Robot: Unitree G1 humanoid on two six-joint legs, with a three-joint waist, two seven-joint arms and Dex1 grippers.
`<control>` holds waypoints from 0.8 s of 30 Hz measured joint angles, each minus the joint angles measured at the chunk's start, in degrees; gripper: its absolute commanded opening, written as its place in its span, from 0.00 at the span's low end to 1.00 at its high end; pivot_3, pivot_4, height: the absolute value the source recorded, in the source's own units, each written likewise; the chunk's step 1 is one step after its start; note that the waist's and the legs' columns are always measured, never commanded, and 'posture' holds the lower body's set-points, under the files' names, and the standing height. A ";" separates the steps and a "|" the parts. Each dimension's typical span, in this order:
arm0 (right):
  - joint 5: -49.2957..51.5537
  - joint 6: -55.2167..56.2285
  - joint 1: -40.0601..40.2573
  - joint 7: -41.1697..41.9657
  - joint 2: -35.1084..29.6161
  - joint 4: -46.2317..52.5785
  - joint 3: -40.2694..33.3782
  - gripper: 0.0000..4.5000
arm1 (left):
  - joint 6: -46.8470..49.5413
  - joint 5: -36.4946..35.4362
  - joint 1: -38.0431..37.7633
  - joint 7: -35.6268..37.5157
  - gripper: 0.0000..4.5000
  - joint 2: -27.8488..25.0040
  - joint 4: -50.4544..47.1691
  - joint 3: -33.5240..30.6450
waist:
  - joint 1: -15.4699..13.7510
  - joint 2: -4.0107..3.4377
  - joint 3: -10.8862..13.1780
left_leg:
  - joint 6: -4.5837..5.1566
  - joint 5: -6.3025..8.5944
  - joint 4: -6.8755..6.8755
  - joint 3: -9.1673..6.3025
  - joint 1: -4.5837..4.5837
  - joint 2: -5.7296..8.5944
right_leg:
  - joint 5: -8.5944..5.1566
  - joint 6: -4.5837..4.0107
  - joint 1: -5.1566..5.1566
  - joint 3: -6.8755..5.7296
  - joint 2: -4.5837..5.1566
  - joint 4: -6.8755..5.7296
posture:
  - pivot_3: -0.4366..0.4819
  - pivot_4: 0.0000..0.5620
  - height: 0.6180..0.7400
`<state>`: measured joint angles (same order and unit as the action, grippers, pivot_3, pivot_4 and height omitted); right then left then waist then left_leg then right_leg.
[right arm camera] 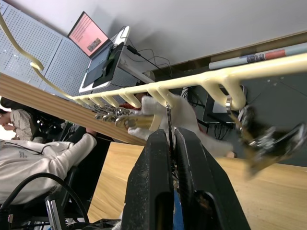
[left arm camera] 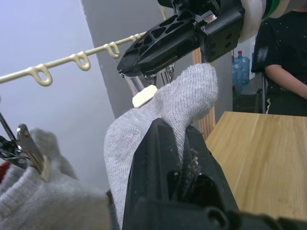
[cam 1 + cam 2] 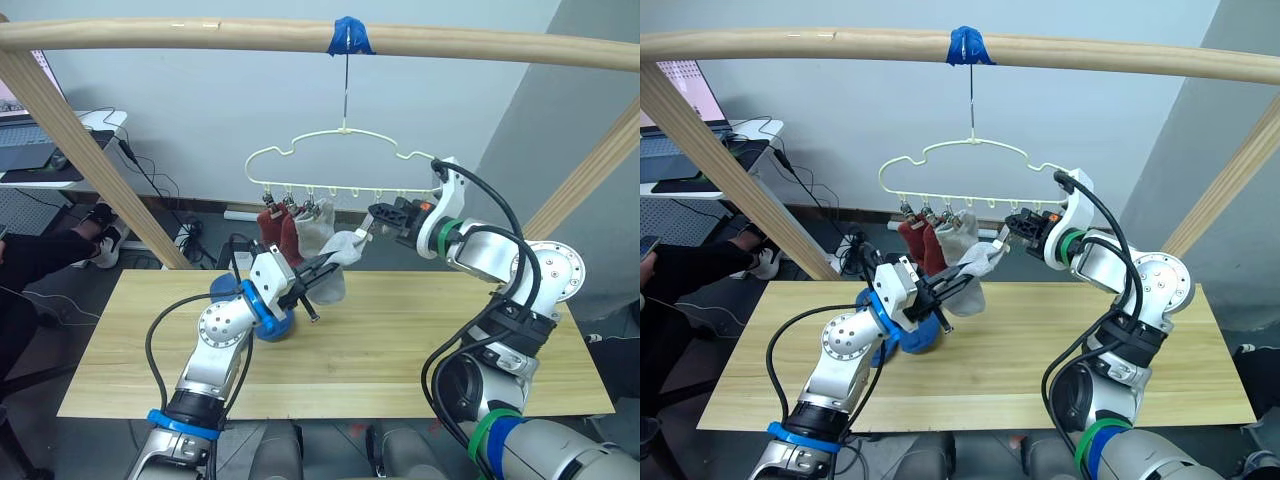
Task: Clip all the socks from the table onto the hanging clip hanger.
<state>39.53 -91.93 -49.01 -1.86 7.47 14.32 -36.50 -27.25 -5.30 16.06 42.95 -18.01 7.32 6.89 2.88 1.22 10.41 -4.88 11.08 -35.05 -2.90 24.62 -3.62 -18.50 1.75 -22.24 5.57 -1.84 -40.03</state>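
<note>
Left gripper point(image 3: 312, 274) — fingers clenched on a light grey sock point(image 3: 335, 262), raised above the tabletop point(image 3: 400, 340) under the clip hanger point(image 3: 340, 160). Right gripper point(image 3: 374, 216) — fingers pinched on a silver clip point(image 2: 144, 96) touching the sock's top. Two red socks point(image 3: 278, 232) and one grey sock point(image 3: 312, 228) hang clipped; a blue sock point(image 3: 275, 325) lies on the tabletop.

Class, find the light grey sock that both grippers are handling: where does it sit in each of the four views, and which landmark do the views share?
Left eye view: grey sock at centre, between the left gripper and the right gripper.
Right eye view: just right of centre, under the clip hanger.
Left wrist view: centre, pinched by black fingers.
Right wrist view: pale knit behind the fingers.
Shared landmark: the hanger's row of loops.
</note>
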 measured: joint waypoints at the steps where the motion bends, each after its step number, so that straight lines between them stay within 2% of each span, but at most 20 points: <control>1: 0.02 0.00 -0.02 -0.20 0.00 0.00 -0.12 0.00 | -0.35 0.00 0.04 -0.05 0.00 0.12 0.02 0.01 | 0.00 0.00 0.00 | 0.00 0.00 0.00 0.00 0.00 0.00 | 0.00 0.00 0.00 0.00 0.00 0.00 | 0.47 0.29 1.00; 22: 4.46 -0.12 -0.19 -4.51 0.11 -0.53 -0.44 0.00 | -3.17 0.24 2.19 -1.57 0.00 1.22 2.15 1.23 | 0.07 0.00 0.00 | 0.00 0.00 0.01 0.00 0.03 0.00 | 0.00 0.00 -0.01 0.00 0.00 0.03 | 0.48 0.28 1.00; 24: 4.68 -0.12 -0.19 -4.52 0.11 -0.65 -0.32 0.13 | -3.22 0.26 2.36 -1.85 0.00 1.22 2.24 1.23 | 0.07 0.00 0.00 | 0.00 0.00 0.01 0.00 0.03 0.00 | 0.00 0.00 -0.01 -0.01 0.00 0.03 | 0.48 0.28 1.00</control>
<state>44.21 -92.05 -49.20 -6.38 7.57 13.67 -36.82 -30.48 -5.04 18.42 41.10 -16.79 9.56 8.11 2.95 1.22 10.41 -4.87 11.08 -35.05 -2.90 24.65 -3.62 -18.50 1.76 -22.25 5.56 -1.84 -40.00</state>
